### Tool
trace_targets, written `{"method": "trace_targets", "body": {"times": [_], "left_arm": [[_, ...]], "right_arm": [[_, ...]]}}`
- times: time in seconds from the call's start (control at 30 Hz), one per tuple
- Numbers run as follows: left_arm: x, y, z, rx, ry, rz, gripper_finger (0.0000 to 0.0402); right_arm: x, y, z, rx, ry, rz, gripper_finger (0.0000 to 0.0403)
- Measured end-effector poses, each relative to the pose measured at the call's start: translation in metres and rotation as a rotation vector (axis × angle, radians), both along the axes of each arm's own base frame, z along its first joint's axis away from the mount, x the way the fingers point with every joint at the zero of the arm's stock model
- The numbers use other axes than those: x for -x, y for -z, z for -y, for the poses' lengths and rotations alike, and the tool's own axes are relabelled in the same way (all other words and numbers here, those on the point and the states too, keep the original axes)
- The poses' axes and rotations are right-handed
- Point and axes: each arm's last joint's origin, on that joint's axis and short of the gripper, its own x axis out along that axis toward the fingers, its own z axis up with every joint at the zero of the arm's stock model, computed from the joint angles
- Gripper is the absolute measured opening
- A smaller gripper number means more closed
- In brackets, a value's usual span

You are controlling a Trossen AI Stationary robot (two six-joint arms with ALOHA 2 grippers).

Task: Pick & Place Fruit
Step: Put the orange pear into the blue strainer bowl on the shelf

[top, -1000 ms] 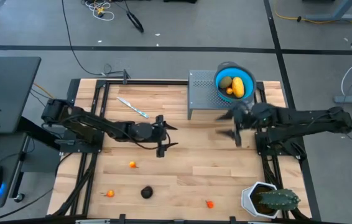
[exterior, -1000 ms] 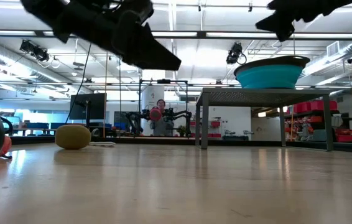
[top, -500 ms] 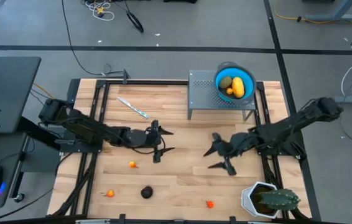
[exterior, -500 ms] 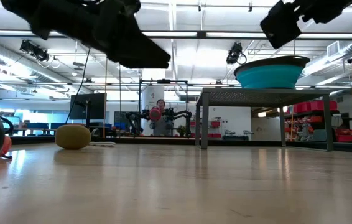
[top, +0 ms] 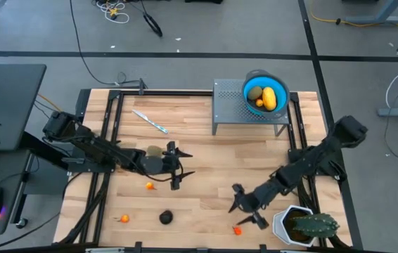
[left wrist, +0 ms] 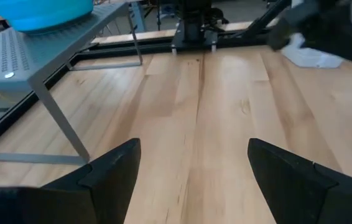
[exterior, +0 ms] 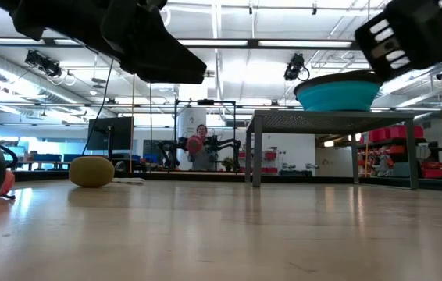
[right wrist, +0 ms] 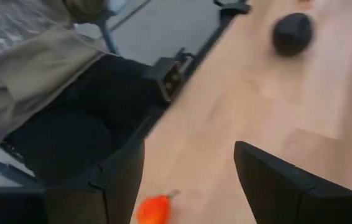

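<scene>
Orange-red fruit bit (right wrist: pixel 154 210) btwn open right end effector (top: pixel 247 211) fingers, table (top: pixel 206 151)

Open wood was left mid-table (top: pixel 213 169); passage was blocked by the grey stand (top: pixel 230 109) at the back and the potted cactus (top: pixel 304 225) at the front right.

Bright even overhead light; soft shadows; right wrist view motion-blurred.
</scene>
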Motion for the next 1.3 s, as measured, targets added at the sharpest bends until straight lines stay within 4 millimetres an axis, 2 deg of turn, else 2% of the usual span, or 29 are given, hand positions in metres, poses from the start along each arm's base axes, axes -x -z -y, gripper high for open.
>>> {"method": "trace_targets", "body": {"times": [0.23,0.4,0.67,0.97,1.3], "left_arm": [[0.003,0.002,0.008,0.051,-0.013,-0.004,0.0304],[0.006,0.004,0.012,0.079,-0.06,-0.004,0.0304],[0.009,0.004,0.017,0.113,-0.082,0.002,0.0304],[0.009,0.006,0.016,0.112,-0.11,-0.004,0.0304],[0.009,0.007,0.014,0.098,-0.113,-0.019,0.0304]], "right_arm": [[-0.006,0.028,-0.014,0.004,0.0,-0.017,0.0257],[-0.004,0.039,-0.021,0.05,-0.031,-0.029,0.0257],[0.001,0.043,-0.032,0.098,-0.1,-0.004,0.0257],[0.007,0.05,-0.031,0.2,-0.067,-0.039,0.0257],[0.004,0.054,-0.034,0.16,-0.076,-0.039,0.0257]]}}
